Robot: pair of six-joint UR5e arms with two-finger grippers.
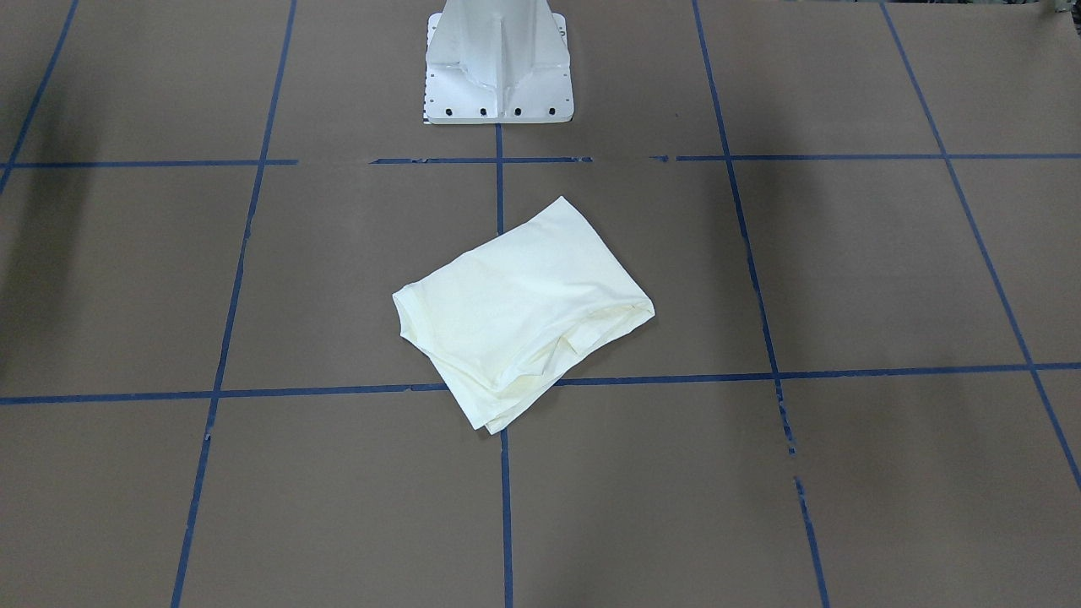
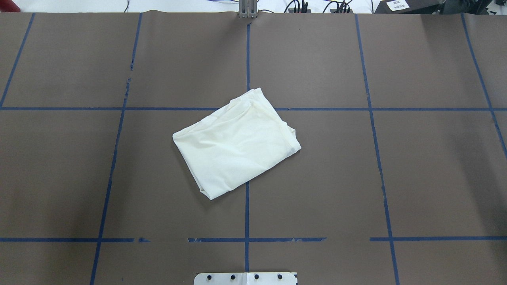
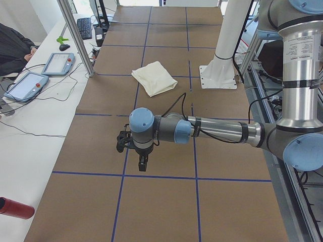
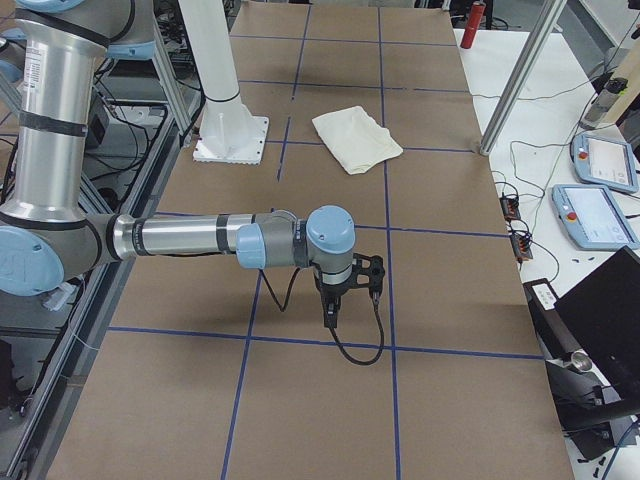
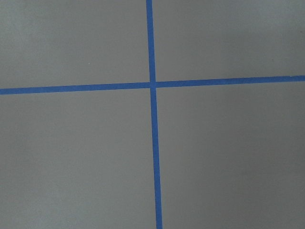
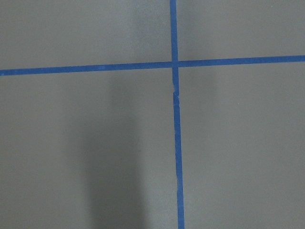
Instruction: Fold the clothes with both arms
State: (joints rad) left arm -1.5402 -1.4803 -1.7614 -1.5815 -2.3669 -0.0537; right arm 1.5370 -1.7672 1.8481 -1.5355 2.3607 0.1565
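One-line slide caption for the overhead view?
Cream shirt, folded plain side up, lies askew across the blue tape grid on the table.

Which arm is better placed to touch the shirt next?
Left, marginally: more of the shirt lies on its side of the centre tape. The left gripper and right gripper hang far from it.

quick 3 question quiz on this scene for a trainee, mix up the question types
1. True or false: the left gripper holds the shirt.
2. Multiple choice: the left wrist view shows A the shirt, B crossing tape lines, C a tablet.
3. Short answer: does the right gripper hang over the shirt or over bare table?
Key: 1 false; 2 B; 3 bare table.
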